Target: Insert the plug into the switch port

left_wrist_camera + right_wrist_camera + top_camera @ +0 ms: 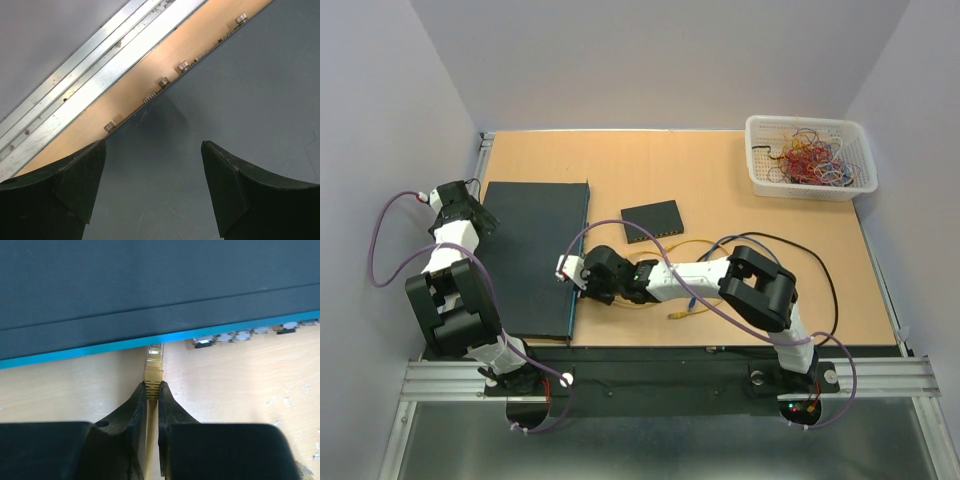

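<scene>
Wooden table (770, 290): switch (535, 250) at 9 o'clock. Right gripper (153, 390) pinches the plug (153, 362) against the switch's blue edge; whether it is seated cannot be told. Left gripper (153, 145) hangs spread over the switch.

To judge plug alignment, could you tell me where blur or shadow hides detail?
Right wrist: the clear plug on the yellow cable is fairly sharp, the black right end effector nearer the lens soft. Left wrist: a shadow darkens the flat dark-grey switch near its edge. Top external: evenly lit.
</scene>
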Controlling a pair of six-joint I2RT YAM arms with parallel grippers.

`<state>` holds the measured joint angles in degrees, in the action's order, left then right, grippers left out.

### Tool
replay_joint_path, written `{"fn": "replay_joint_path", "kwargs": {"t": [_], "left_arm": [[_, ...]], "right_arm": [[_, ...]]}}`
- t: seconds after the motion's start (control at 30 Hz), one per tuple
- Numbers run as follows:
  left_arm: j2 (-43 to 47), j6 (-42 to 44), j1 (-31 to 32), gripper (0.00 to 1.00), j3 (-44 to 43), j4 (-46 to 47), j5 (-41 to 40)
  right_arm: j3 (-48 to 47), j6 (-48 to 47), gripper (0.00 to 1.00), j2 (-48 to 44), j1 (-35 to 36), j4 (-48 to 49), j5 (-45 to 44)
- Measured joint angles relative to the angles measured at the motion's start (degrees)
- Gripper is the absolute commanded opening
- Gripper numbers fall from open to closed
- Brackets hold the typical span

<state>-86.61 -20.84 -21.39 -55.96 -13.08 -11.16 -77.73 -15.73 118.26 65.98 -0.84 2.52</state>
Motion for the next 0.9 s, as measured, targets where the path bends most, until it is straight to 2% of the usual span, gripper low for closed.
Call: {"fn": "replay_joint_path", "kwargs": {"t": [0.23, 0.9], "left_arm": [[-0.02, -0.02, 0.0, 0.88, 0.0, 0.0, 0.28], [-0.02, -0.02, 0.0, 0.88, 0.0, -0.02, 0.57]], "right_arm": [[0.15, 0.04, 0.01, -0.02, -2.16, 1.38, -0.17], [-0.22, 0.5, 0.0, -0.04, -0.11, 1.2, 0.61]]}}
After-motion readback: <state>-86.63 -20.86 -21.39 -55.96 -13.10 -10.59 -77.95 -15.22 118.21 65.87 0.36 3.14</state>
